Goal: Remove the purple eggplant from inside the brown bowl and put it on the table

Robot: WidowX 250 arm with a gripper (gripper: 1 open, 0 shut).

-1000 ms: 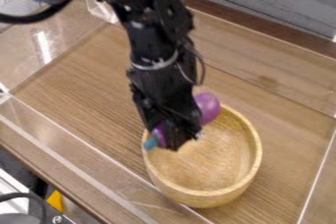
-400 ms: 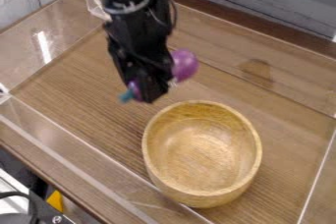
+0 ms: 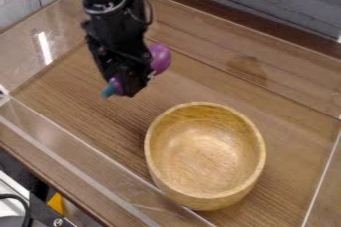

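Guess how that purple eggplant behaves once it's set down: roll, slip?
The purple eggplant looks plump and rounded, so it may roll on the flat table. Its glossy skin hints at slipperiness. It keeps its shape in the end effector, so it is probably stiff.

Purple eggplant (image 3: 159,58) mostly hidden behind the pincer (image 3: 124,77); arm cut off above.

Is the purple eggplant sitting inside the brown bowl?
No, the purple eggplant is held in the gripper up over the table, and the brown bowl has nothing in it.
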